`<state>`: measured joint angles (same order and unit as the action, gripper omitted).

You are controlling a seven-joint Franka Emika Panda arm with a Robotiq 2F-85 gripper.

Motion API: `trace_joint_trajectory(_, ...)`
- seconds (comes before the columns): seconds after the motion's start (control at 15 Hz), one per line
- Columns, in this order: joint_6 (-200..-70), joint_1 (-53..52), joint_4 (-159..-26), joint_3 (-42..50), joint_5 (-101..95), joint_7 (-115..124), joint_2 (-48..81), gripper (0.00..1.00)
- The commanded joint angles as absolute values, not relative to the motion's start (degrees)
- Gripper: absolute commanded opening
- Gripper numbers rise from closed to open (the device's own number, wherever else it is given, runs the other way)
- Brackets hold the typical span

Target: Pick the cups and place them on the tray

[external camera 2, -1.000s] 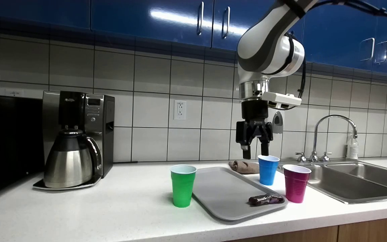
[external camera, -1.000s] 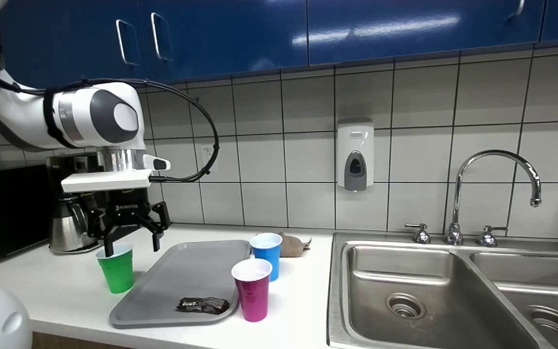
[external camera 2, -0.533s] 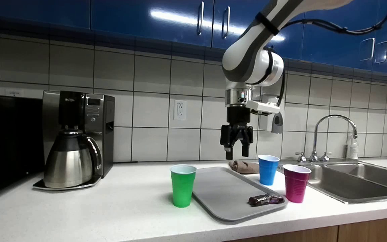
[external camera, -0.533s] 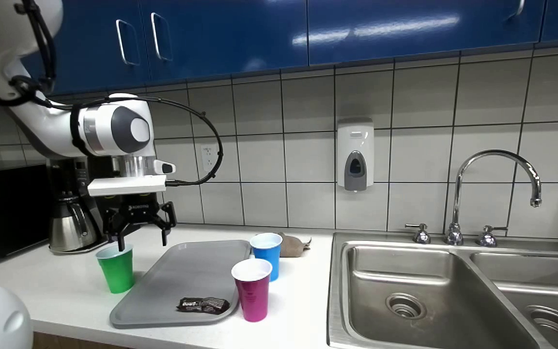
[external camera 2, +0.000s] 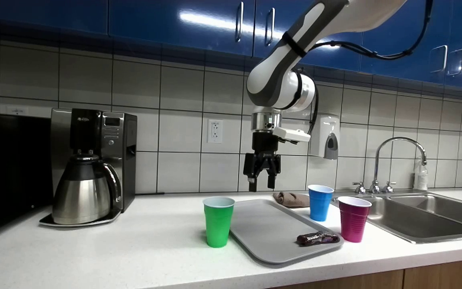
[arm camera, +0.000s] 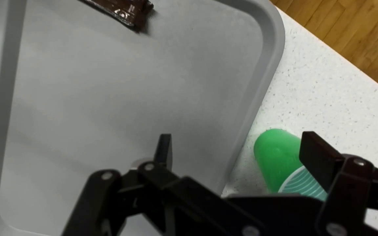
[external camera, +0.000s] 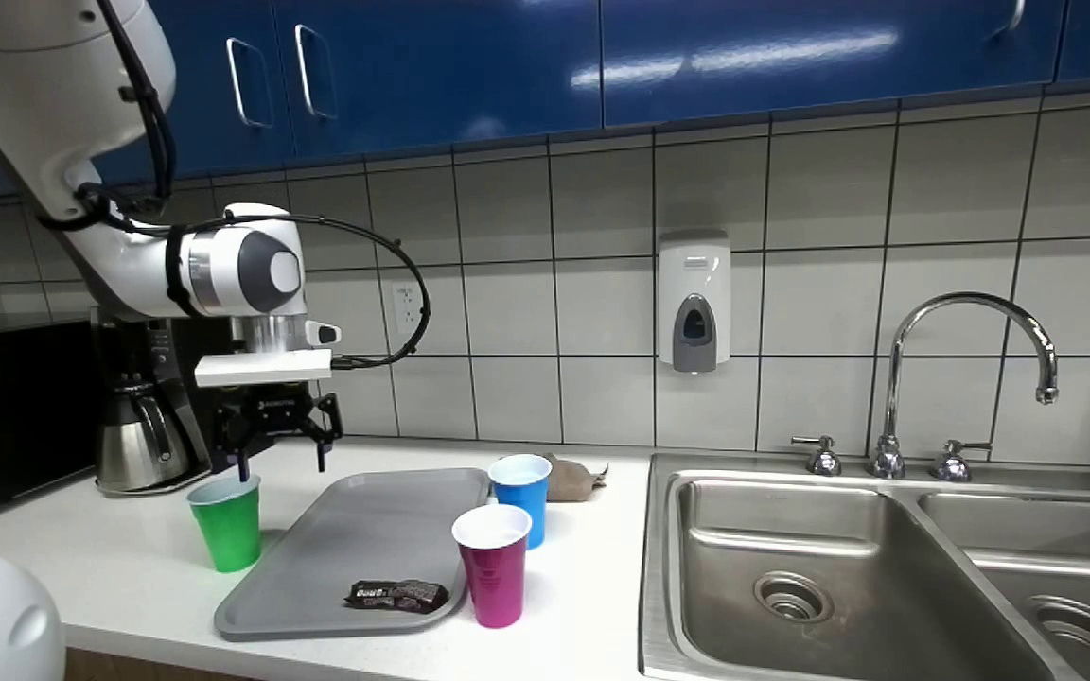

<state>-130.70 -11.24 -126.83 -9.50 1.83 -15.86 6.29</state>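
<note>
The green cup stands upright on the counter beside the grey tray. The blue cup and the purple cup stand upright along the tray's opposite side; all three also show in an exterior view. My gripper is open and empty, pointing down. It is raised above the tray's edge on the green cup's side, as also seen in an exterior view. In the wrist view the green cup lies partly behind one finger of the gripper. The blue and purple cups are out of the wrist view.
A wrapped brown bar lies on the tray. A brown cloth lies behind the tray near the wall. A coffee pot stands at the coffee maker. The steel sink lies past the blue and purple cups.
My open gripper has moved towards the green cup's side of the tray, staying raised. The cups, tray and bar have not moved.
</note>
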Motion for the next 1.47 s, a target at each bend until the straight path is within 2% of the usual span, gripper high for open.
trace_joint_trajectory(0.0, -131.19, -11.35, -123.35, -10.89, 0.93, -15.95, 8.53, 1.0)
trace_joint_trajectory(0.67, -137.57, -14.19, -122.8, -12.07, -4.74, -9.14, 10.74, 1.0)
trace_joint_trajectory(1.4, -135.82, -18.17, -118.58, -11.63, -6.4, 8.27, 15.67, 1.0)
